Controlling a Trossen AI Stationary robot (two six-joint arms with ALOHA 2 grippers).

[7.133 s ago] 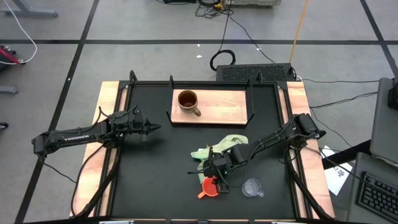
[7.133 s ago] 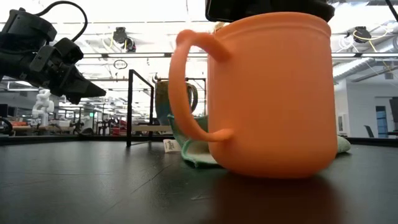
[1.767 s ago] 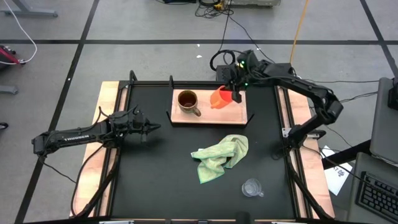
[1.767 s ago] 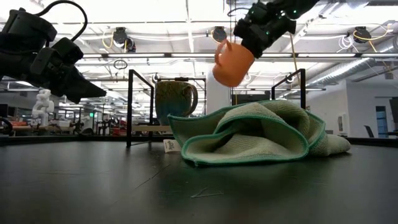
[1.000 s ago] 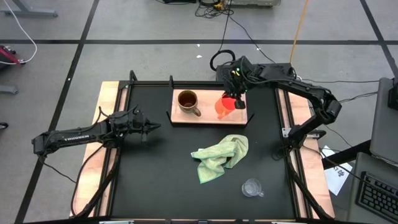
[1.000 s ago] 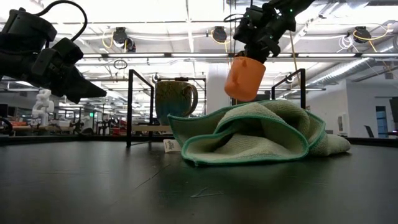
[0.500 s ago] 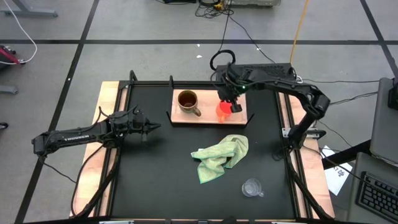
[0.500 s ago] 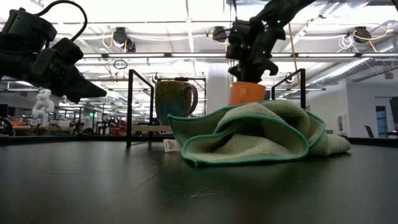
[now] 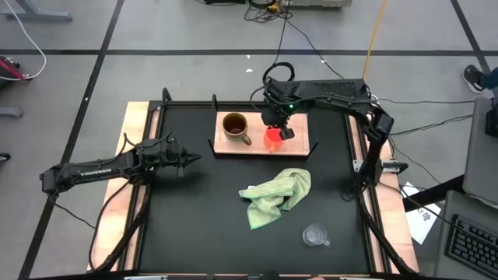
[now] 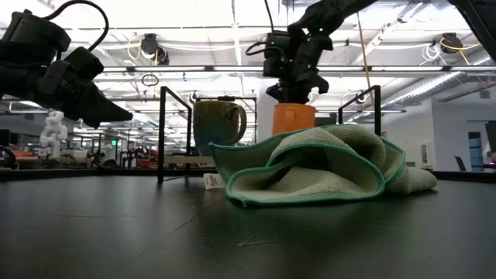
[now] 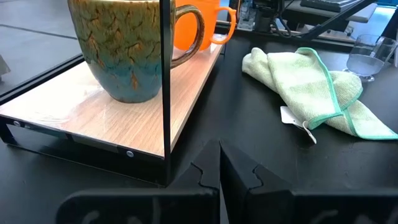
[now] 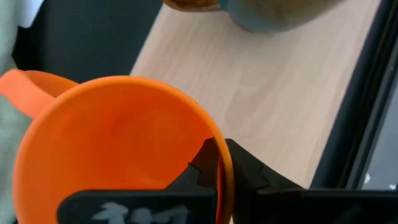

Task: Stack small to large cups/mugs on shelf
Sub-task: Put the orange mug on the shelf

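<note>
Orange cup [image 9: 272,136] is sitting upright on the shelf [image 9: 292,125], roughly mid-board, just beside the brown mug [image 9: 235,126], which is toward my left end of the board. My right gripper [image 9: 274,127] is right on top of it, and in my right wrist view you can see my jaws pinching the cup's rim [image 12: 221,163], one finger inside the cup and one outside. The low view shows the same thing from across the surface: my arm coming down from above onto the orange cup [image 10: 294,118], with the brown mug [image 10: 218,122] standing next to it, handle pointing toward the cup.

Clear glass cup [image 9: 314,234] is way off on its own, down near the front edge of the black surface [image 9: 194,202] on my right side, well apart from the shelf. Between it and the shelf there's the light green cloth [image 9: 275,195] lying crumpled up. From the low camera the cloth [image 10: 325,167] blocks the bottom of the orange cup.

My left gripper [image 9: 187,160] is parked over the left part of the surface, off the shelf, aimed toward the shelf. Its jaws are pressed together with nothing in them, which my left wrist view shows pretty clearly [image 11: 219,169], with the mug [image 11: 121,46] and shelf [image 11: 74,118] ahead of them.
</note>
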